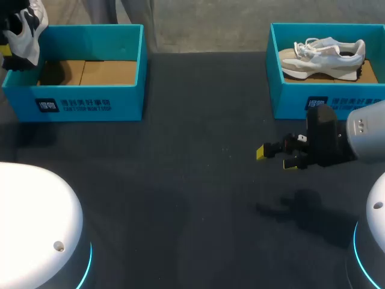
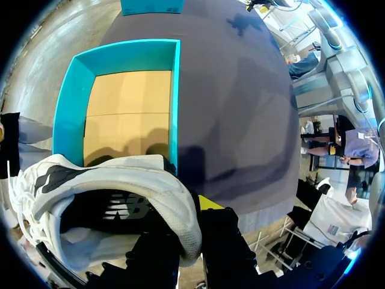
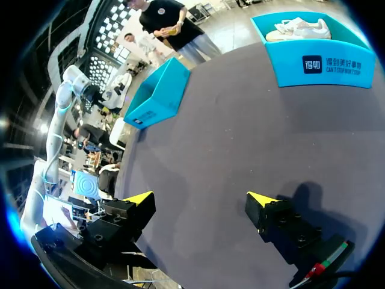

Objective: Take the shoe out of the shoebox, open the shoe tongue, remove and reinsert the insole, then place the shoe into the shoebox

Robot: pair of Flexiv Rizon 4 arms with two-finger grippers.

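My left gripper (image 2: 194, 232) is clamped on the heel of the shoe (image 2: 114, 180), held up over the shoebox (image 2: 72, 102) just ahead of it, so take-out looks done (tongue, insole, put-back all left), while my right gripper (image 3: 200, 200) hangs wide open, holding nothing.

Overhead light throws soft shadows on the table (image 1: 180, 198).
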